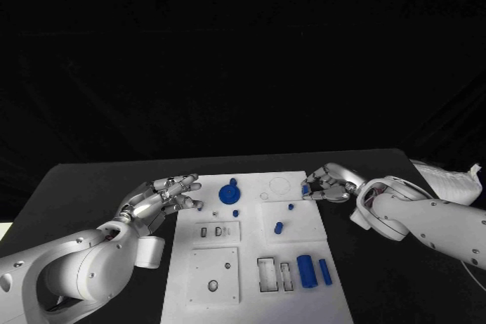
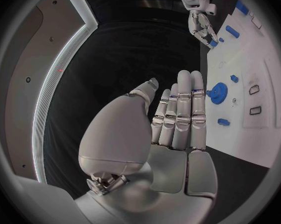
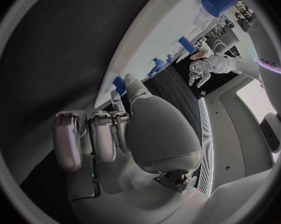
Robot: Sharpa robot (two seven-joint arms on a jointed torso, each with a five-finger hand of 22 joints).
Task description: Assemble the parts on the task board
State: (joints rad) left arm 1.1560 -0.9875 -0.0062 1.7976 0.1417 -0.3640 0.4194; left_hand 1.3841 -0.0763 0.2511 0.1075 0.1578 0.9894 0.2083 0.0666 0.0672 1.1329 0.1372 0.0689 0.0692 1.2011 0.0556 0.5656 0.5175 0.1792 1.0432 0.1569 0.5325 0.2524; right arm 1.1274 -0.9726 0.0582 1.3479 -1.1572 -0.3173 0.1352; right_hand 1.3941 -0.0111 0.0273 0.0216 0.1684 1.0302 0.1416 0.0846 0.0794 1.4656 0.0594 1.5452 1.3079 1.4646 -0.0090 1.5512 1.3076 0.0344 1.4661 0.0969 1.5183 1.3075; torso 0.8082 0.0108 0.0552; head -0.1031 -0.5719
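Observation:
The white task board (image 1: 253,299) lies in the middle of the black table. At its far left corner my left hand (image 1: 167,195) hovers with fingers stretched and apart, holding nothing; its palm (image 2: 178,134) faces sideways. My right hand (image 1: 331,184) is at the far right edge, fingers curled, pinching a small blue part (image 1: 305,189) against the thumb (image 3: 129,82); this part (image 3: 118,84) touches the board's rim. A blue round disc (image 1: 230,194) sits near the left hand. Two blue cylinders (image 1: 307,270) lie at the near right.
Small blue pieces (image 1: 279,228) are scattered on the board's middle. Rectangular recesses (image 1: 267,275) and slotted plates (image 1: 217,232) occupy its near half. A pale object (image 1: 451,180) lies at the table's right edge. Black table surface flanks the board on both sides.

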